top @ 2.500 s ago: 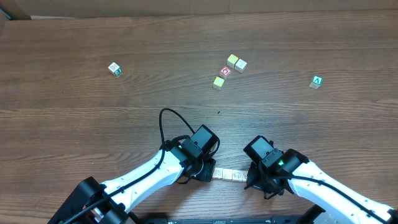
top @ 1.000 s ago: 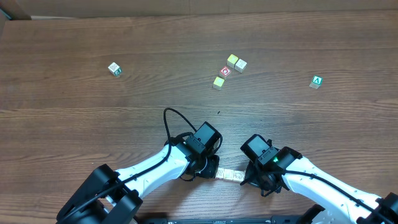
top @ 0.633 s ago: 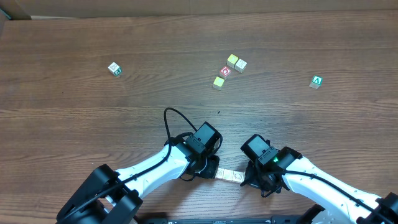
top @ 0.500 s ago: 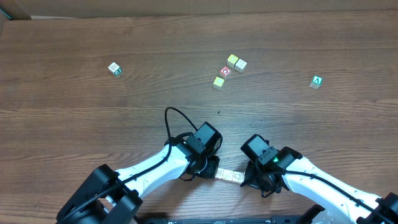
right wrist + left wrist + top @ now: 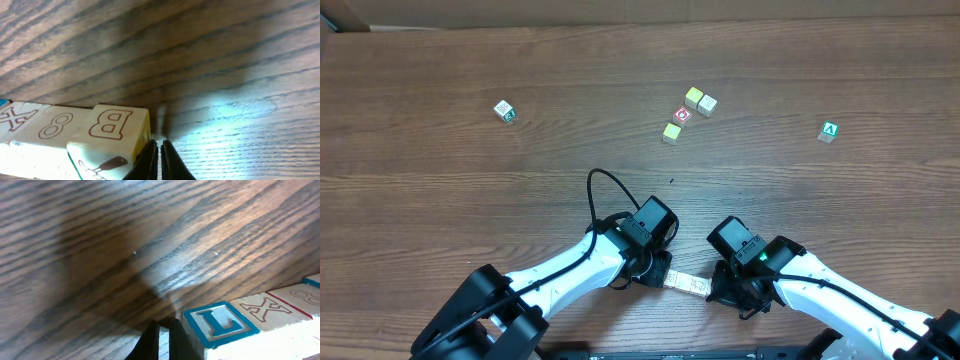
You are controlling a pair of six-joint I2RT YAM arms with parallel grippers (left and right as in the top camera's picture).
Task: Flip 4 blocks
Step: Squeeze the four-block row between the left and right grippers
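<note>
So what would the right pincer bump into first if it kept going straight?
Probably the brown wooden table, right beside the pale wooden cube with the red B. The shut right pincer points at bare wood, though depth is unclear.

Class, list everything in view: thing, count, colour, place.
Row of blocks: four, pale wood, marked L, X, 8, B; near edge, between tools.
Cluster of blocks: four, one red-circled, three yellow or cream; middle, far side.
Lettered block: one, green A; far right.
Lone block: one, white and green; far left.
Table: one, brown wood.
Cable: one, black; loops by left arm.
Left tool: one, black, shut; beside L.
Right tool: one, black, shut; beside B.
</note>
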